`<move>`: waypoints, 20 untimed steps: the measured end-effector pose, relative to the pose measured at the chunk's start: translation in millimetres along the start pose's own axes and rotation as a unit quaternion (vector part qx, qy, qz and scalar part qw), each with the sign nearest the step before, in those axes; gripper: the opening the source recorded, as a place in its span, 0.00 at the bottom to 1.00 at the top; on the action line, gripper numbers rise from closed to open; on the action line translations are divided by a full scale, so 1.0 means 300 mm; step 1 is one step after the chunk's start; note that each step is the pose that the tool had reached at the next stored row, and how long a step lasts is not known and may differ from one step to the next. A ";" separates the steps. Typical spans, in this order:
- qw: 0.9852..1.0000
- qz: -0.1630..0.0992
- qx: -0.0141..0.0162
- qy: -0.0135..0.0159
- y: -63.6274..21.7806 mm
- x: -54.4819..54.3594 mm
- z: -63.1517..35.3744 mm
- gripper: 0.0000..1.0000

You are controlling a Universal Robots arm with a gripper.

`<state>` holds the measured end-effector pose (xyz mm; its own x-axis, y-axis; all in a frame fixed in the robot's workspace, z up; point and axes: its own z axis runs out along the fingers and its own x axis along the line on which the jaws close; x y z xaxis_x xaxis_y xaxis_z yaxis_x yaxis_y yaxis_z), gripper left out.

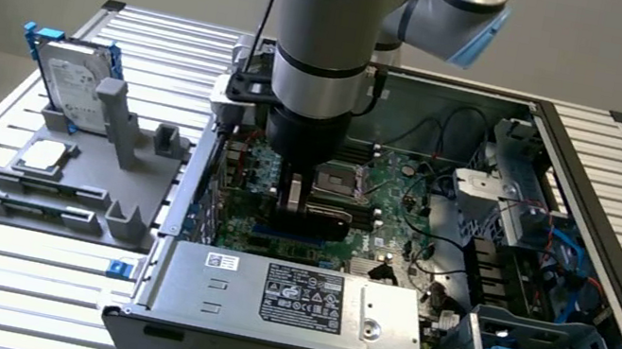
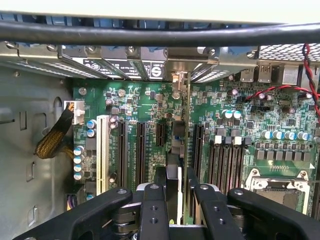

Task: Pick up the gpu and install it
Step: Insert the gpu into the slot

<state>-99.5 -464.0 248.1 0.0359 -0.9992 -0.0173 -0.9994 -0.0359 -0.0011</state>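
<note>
The gripper (image 2: 172, 200) pinches the gpu (image 2: 183, 150) by its top edge, holding it upright and edge-on above the motherboard (image 2: 145, 107), seemingly so that its lower edge lines up with a black slot (image 2: 196, 145) and its bracket (image 2: 180, 80) faces the case's rear wall.

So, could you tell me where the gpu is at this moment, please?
The gpu is held edge-on in the gripper inside the open computer case, low over the motherboard among its expansion slots.
</note>
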 end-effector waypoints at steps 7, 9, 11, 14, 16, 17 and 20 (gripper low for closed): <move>1.000 0.000 0.000 -0.001 -0.004 0.000 0.003 0.26; 1.000 0.000 0.000 0.000 -0.005 0.000 0.003 0.26; 1.000 0.000 0.000 0.000 -0.005 -0.001 0.004 0.26; 1.000 0.000 -0.001 0.001 -0.006 -0.001 0.005 0.26; 1.000 0.000 -0.001 0.002 -0.005 -0.001 0.006 0.26; 1.000 0.000 -0.001 0.002 -0.005 -0.002 0.007 0.26; 1.000 0.000 -0.002 0.003 -0.001 -0.002 0.009 0.26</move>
<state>-99.1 -463.2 245.4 0.0366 -0.9993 -0.0107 -0.9993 -0.0366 0.0026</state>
